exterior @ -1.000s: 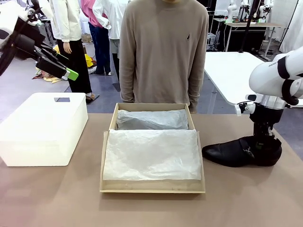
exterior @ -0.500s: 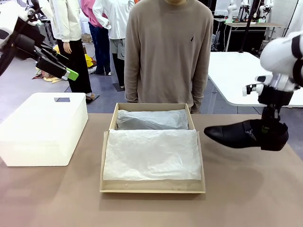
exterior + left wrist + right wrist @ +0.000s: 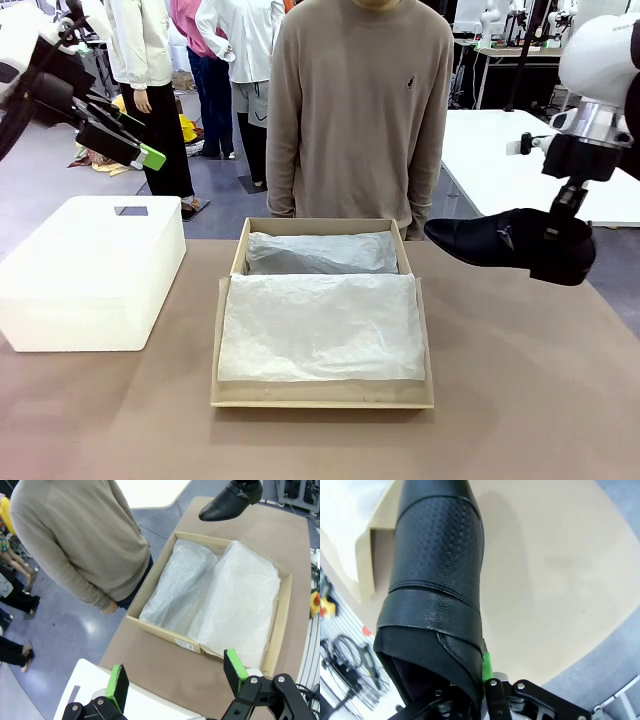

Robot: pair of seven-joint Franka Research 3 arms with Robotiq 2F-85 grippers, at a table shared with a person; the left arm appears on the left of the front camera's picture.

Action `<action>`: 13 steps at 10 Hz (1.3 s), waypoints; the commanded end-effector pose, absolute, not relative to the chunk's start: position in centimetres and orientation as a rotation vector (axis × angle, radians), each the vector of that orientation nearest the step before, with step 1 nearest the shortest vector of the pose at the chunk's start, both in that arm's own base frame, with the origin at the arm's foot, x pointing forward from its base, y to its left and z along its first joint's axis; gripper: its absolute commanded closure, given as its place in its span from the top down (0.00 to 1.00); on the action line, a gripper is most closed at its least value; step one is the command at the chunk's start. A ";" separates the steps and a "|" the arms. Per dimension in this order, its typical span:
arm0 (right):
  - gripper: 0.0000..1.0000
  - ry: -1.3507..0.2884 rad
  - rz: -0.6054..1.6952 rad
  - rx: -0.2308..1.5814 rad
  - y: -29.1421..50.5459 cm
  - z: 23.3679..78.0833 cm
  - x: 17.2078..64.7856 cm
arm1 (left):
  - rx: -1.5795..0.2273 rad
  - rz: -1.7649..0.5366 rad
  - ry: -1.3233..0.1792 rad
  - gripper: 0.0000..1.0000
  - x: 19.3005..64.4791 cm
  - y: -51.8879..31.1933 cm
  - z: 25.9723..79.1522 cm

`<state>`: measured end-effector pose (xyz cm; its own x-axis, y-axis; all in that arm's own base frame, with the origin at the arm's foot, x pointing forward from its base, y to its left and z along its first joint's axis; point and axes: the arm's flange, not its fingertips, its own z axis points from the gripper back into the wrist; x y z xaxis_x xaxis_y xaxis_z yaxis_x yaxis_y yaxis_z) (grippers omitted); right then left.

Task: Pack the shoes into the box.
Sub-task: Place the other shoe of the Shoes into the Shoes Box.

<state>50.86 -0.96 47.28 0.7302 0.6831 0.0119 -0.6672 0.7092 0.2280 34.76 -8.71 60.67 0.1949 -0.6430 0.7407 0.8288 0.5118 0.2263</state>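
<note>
Looking from the front, we see the right gripper (image 3: 558,238) clamped on the heel of a shoe (image 3: 495,243), held aloft at three o'clock of the box (image 3: 224,300), toe toward it. The left gripper (image 3: 135,138) hangs at ten o'clock. Its wrist view shows jaws spread wide, the box at one o'clock. In the right wrist view the shoe runs toward twelve o'clock, heel rim pinched.

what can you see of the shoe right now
The shoe is one glossy black leather dress shoe with a pointed toe, low heel, a strap over the top and a dotted texture on the upper. The right gripper is shut on the rim of its heel end, holding it in the air, roughly level, toe pointing toward the robot's left. It hangs above the table just off the box's far right corner, touching nothing else.
</note>
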 end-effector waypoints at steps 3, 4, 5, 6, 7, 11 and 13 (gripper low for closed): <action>0.00 0.033 0.771 0.192 3.1 49.4 50.2 | -0.259 -1.060 -0.904 1.00 34.9 -8.6 60.6; 0.00 0.071 0.725 0.206 2.2 48.2 50.9 | -0.259 -1.060 -0.904 1.00 34.9 -8.6 60.6; 0.00 0.071 0.725 0.206 2.2 48.2 50.9 | -0.259 -1.060 -0.904 1.00 34.9 -8.6 60.6; 0.00 0.071 0.725 0.206 2.2 48.2 50.9 | -0.259 -1.060 -0.904 1.00 34.9 -8.6 60.6; 0.00 0.071 0.725 0.206 2.2 48.2 50.9 | -0.259 -1.060 -0.904 1.00 34.9 -8.6 60.6; 0.00 0.050 0.663 0.214 3.7 48.7 51.0 | -0.259 -1.060 -0.904 1.00 34.9 -8.6 60.6; 0.00 -0.002 0.529 0.204 6.3 51.4 50.7 | -0.259 -1.060 -0.904 1.00 34.9 -8.6 60.6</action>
